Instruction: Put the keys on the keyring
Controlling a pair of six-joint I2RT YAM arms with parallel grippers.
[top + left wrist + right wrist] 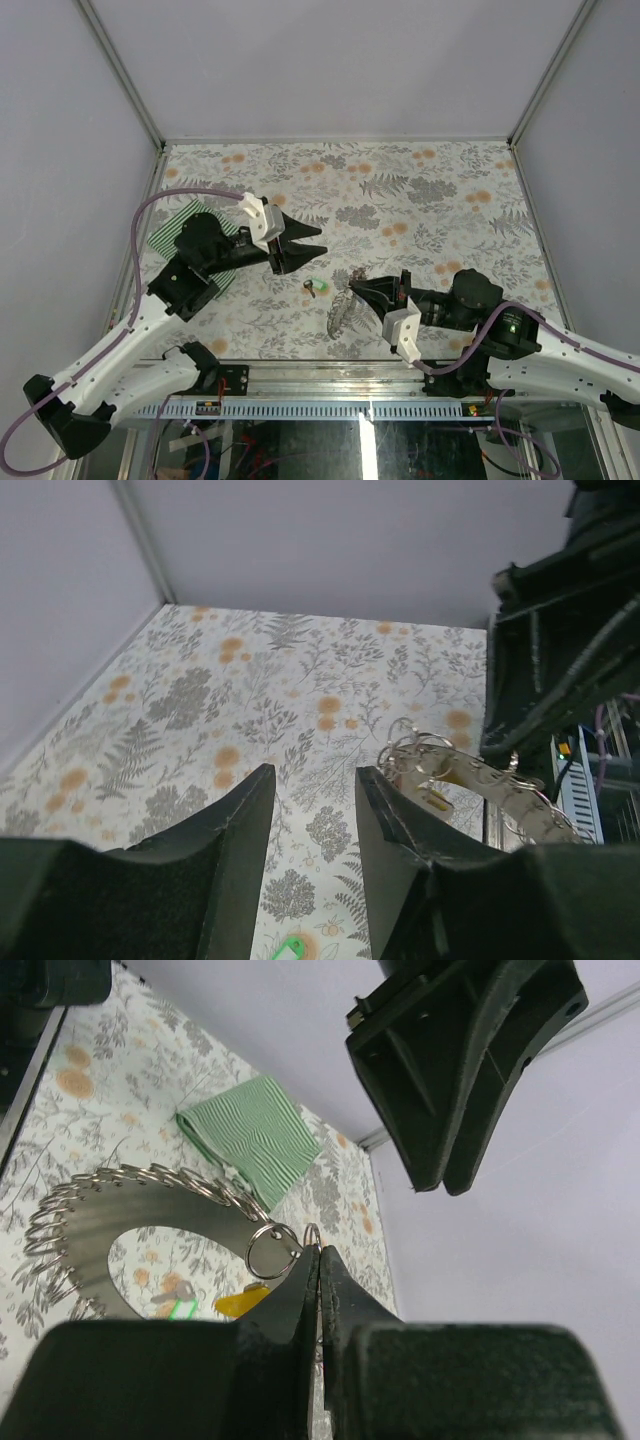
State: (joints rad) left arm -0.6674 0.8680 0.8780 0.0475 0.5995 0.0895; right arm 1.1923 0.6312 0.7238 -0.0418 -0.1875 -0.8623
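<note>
Left claw (318, 241) is out over the middle of the patterned bench (420, 200), jaws parted to a moderate gap with nothing between them; the left wrist view shows only bench pattern and the green key beyond, between the two black fingers (235, 850). Right claw (353, 287) is pressed fully closed, tips together. In the right wrist view a thin wire loop of the keyring (150, 1175) pokes out right at the pinched tips, and a second small round ring sits just left of them, so the right claw is gripping the ring end of the keyring. The rest of the keyring runs as a grey coiled chain arcing away from that claw. From the top it is a small curled loop (340, 315) near the front edge of the bench, just beside and below the right claw; cannot tell how much of it is lifted. Green key (321, 291) lies flat on the bench between the two claws, just below the left claw tips and apart from the chain, a grey metal part touching its head. It also shows at the bottom edge of the left wrist view (290, 948). Yellow key (243, 1302) is just under the small ring, near the closed fingers; cannot tell if it is threaded on. Red and blue keys not made out. Green-and-white striped cloth (170, 232) lies at the left of the bench, partly under the left arm, well apart from the keyring.
</note>
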